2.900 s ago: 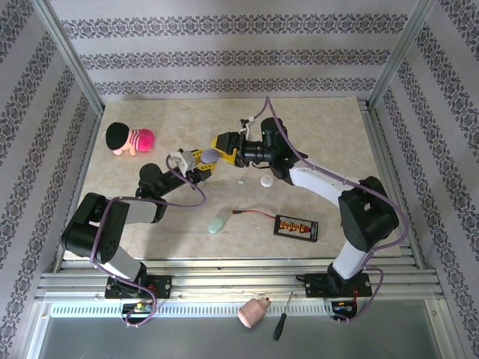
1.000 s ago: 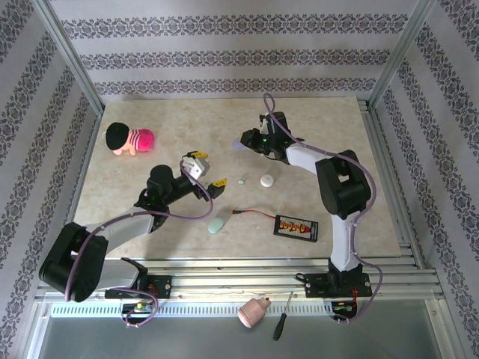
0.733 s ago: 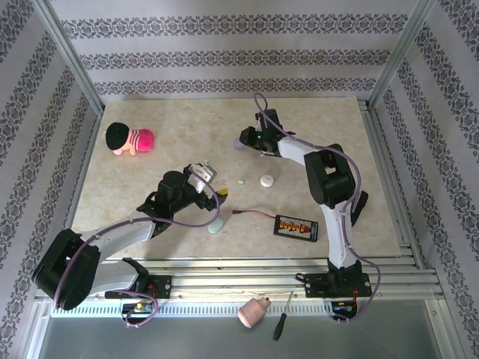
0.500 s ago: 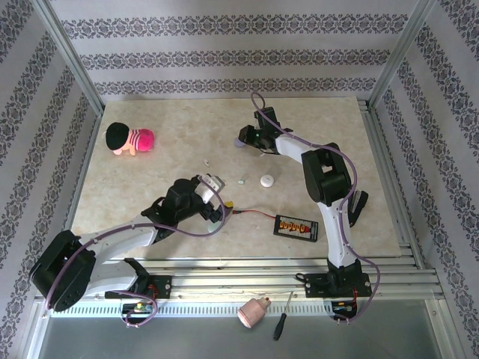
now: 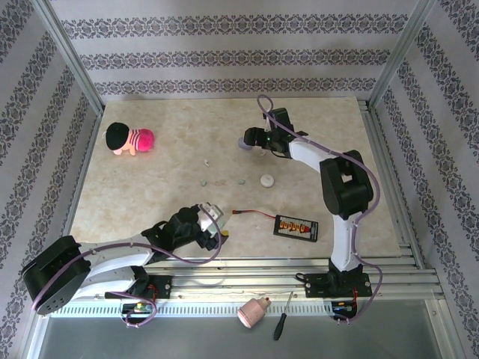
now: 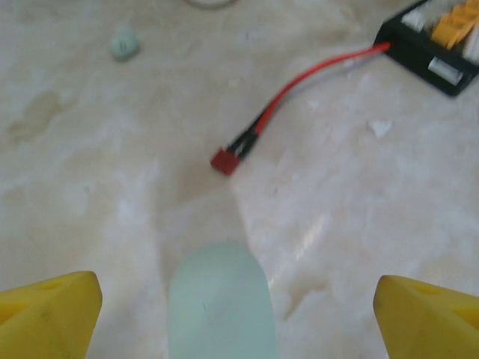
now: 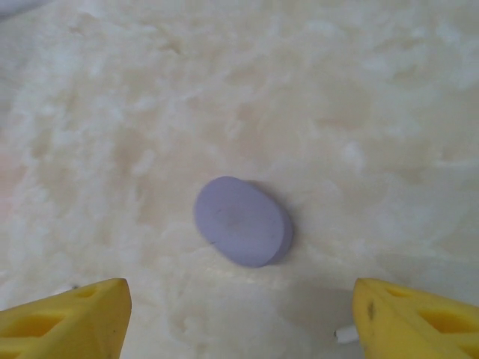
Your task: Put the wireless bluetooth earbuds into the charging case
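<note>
A closed lavender charging case lies flat on the table, ahead of my right gripper, which is open and touches nothing. From above, that gripper sits at the table's far middle with the case at its tips. My left gripper is open, low over a pale green case that lies between its yellow fingers. From above, the left gripper covers that case. A pale green earbud lies ahead of it, near a white case. More tiny earbuds dot the middle.
A black battery pack with a red lead lies right of the left gripper. A pink and black plush toy sits at the far left. A screwdriver and a pink part rest beyond the front rail.
My right gripper has opened, and the lavender case now lies free on the table. The left arm has swung toward the near edge and come down over the pale green case.
</note>
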